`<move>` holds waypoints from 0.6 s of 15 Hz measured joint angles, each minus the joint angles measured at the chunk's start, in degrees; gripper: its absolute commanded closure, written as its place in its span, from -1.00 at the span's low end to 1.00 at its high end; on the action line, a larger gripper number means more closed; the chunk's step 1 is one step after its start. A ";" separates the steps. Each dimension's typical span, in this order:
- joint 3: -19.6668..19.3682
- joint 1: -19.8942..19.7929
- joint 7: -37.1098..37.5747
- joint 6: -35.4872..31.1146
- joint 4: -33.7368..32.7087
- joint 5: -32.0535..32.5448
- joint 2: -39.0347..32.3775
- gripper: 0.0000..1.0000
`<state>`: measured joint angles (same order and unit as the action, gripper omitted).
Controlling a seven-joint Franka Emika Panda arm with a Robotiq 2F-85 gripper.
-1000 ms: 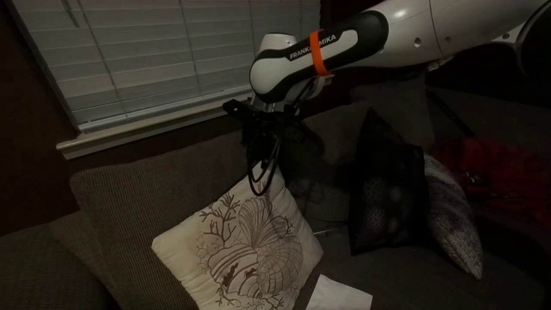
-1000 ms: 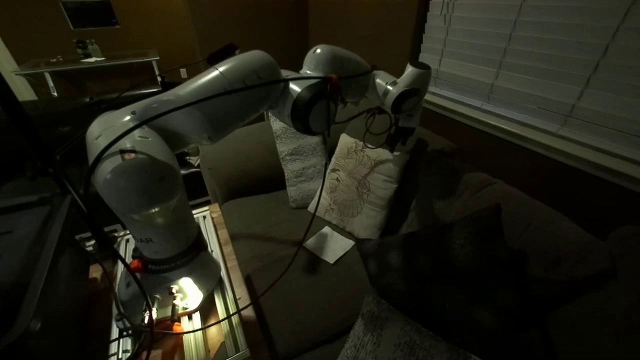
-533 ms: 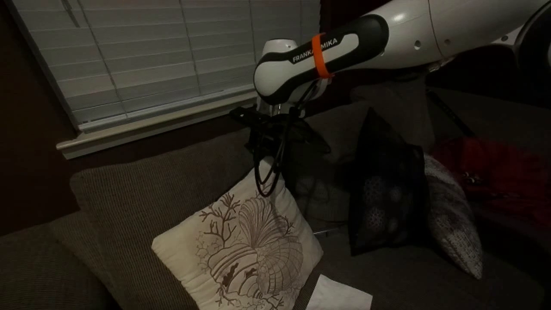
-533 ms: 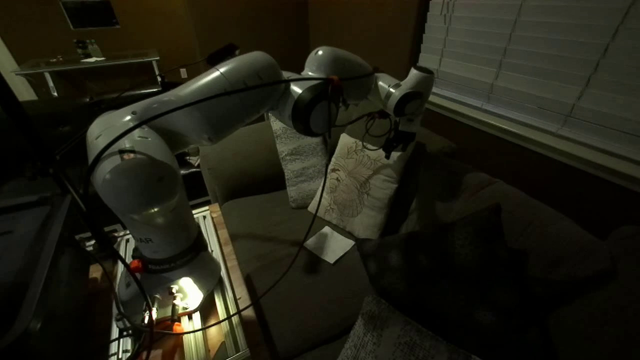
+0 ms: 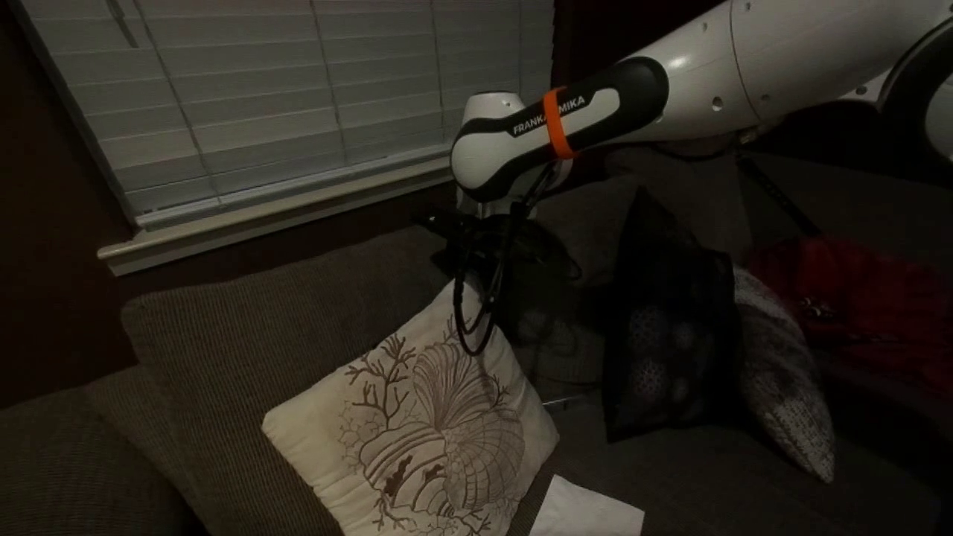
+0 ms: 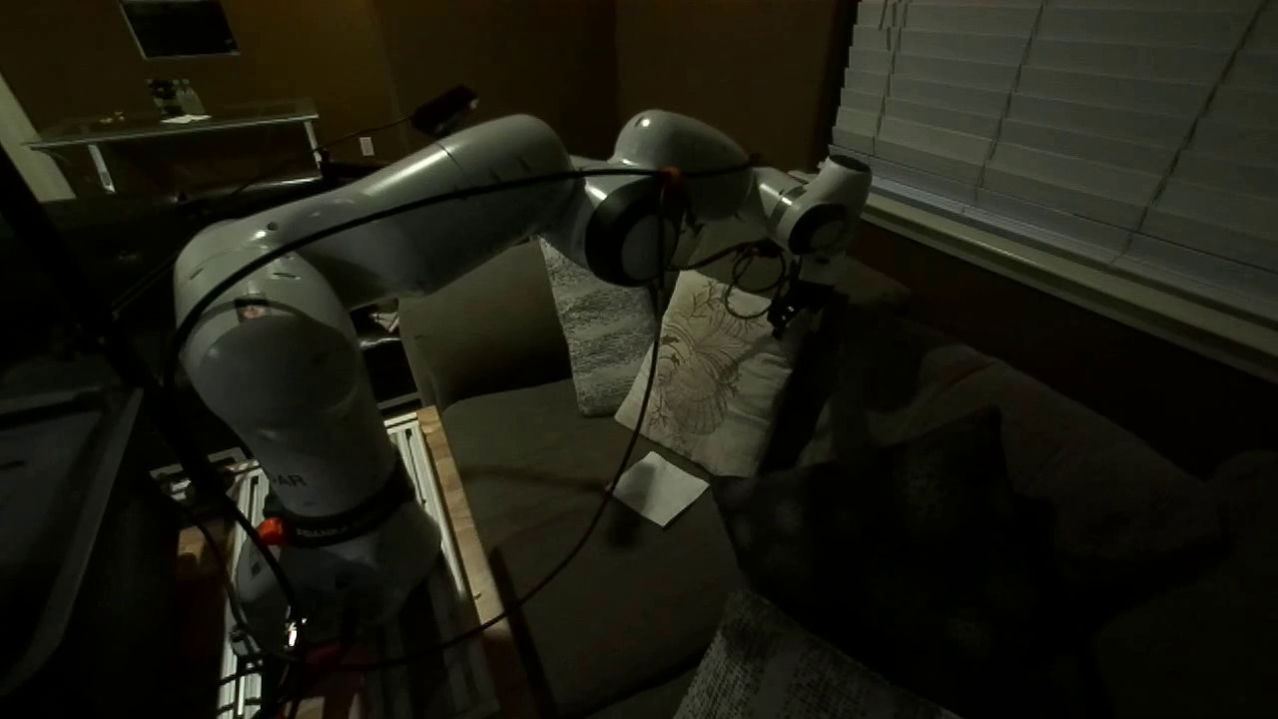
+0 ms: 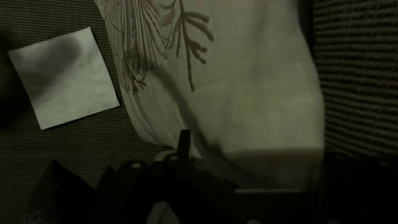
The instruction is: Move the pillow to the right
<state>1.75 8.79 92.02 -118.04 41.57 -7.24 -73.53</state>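
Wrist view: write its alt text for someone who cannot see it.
A cream pillow with brown branching lines fills the centre of a dim picture. Dark fingers show at the bottom, contact unclear; a white sheet lies to the left on ribbed upholstery.

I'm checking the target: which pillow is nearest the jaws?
The cream, shell-patterned pillow; the black pillow and grey patterned pillows sit farther from the jaws.

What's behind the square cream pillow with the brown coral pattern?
A ribbed greyish fabric sofa backrest shows behind the square cream pillow. In an exterior view, a grey patterned pillow shows partly behind it. What it fully covers can't be seen.
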 measured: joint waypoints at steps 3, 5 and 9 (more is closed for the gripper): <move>0.00 0.00 0.11 0.00 -0.25 0.00 -0.10 0.40; 0.00 0.07 0.22 0.00 -0.61 0.00 0.01 0.65; 0.37 0.18 0.15 0.00 -0.71 0.00 0.12 1.00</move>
<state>2.12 8.97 92.17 -118.04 40.87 -7.24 -73.41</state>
